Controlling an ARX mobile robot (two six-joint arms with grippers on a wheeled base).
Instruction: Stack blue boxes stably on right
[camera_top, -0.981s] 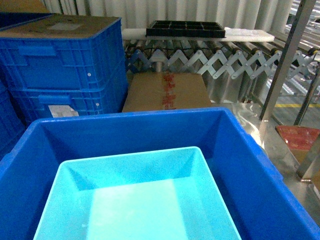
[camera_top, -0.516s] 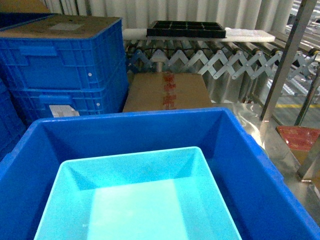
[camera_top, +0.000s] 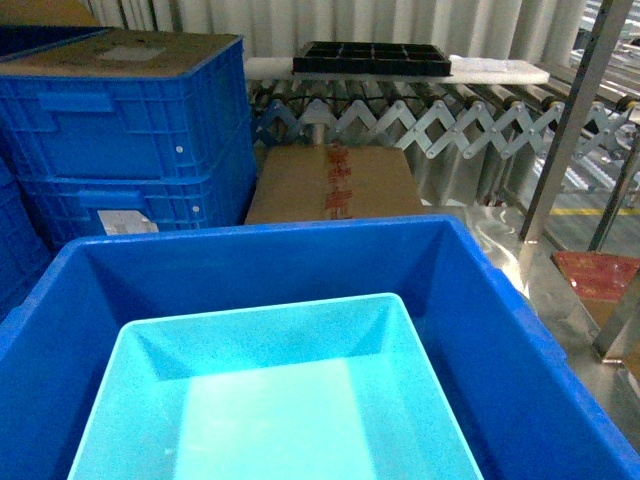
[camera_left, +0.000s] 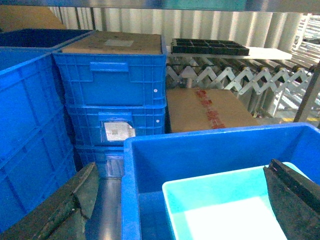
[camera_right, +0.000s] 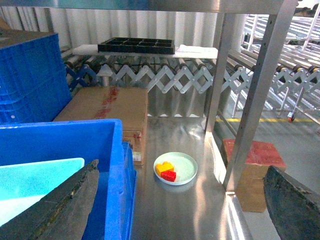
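The light turquoise tub (camera_top: 280, 400) sits nested inside the larger dark blue tub (camera_top: 480, 290), toward the 6 o'clock side of its floor, with bare blue floor showing at 12 and on both flanks; nesting the small tub low inside the deep walls is likely what keeps the pair from sliding or tipping. In the head view no arm appears at all. The left gripper (camera_left: 175, 200) is spread wide, its two dark fingers (camera_left: 60, 210) framing the far left corner of the dark tub without visibly touching it. The right gripper (camera_right: 175, 200) is likewise wide apart and holds nothing, one finger at 8 o'clock over the tub's right rim, the other at 4 o'clock over the floor past the steel table's edge. A small plate (camera_right: 176, 167) with red and yellow blocks lies just right of the tub, and a taped cardboard carton (camera_top: 335, 185) stands behind at 12 o'clock. Judging by this, the stacking looks not yet begun.
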